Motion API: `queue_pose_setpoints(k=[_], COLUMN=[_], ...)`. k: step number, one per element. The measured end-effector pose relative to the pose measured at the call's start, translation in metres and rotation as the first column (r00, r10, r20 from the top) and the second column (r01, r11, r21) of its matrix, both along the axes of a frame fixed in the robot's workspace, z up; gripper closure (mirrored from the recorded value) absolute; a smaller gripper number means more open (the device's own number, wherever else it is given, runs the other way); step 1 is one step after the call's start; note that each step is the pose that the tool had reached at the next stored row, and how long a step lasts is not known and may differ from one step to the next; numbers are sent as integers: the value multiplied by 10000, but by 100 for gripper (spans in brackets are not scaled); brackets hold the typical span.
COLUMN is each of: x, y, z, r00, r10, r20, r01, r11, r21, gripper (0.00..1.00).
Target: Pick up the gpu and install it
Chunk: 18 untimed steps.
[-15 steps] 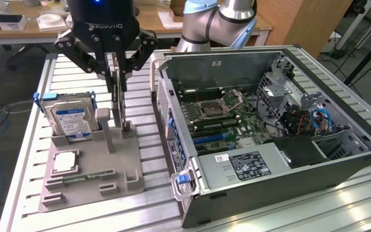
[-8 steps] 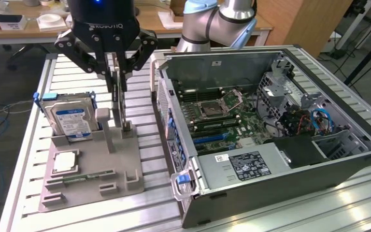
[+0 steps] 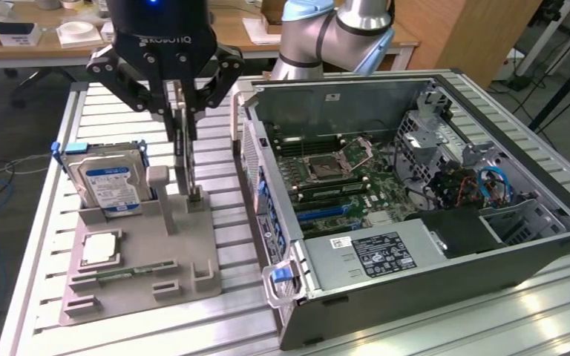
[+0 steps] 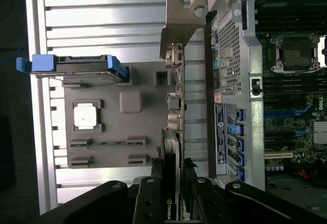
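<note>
Exterior view first: the black two-fingered claw (image 3: 182,124) hangs over the grey plastic holder (image 3: 136,276), its fingers drawn in narrow and pinching the upper edge of the gpu (image 3: 188,167), a thin dark card with a silver metal bracket. The card sits directly beneath the claw, between its fingers. Whether its lower edge rests in the holder or has cleared it, I cannot tell.

The grip is a slim pinch on one edge, so the card could pivot or slide if it is swung or snagged. The bent tab of the bracket (image 4: 179,25) might catch on a holder post or on the wall of the open dark-grey computer case (image 3: 414,315), which is just beside the claw. The silver hard drive with a blue label (image 3: 112,185) stands near on the claw's other side.

The gpu stands on edge, flat faces toward the fingers. Its long run reads as level, leading away from the claw (image 4: 172,180), with the bracket tab at the end farthest from the fingers.
</note>
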<state>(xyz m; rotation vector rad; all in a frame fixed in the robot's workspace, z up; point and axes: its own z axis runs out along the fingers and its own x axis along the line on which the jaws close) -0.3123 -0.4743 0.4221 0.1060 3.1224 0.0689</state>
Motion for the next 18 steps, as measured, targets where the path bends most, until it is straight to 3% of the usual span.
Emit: queue_pose_setpoints(k=[18], x=[24], y=[0], z=[0], r00=[10000], r10=[10], r20=[0], r01=[-10], r11=[10000], r21=[2], gripper=[74])
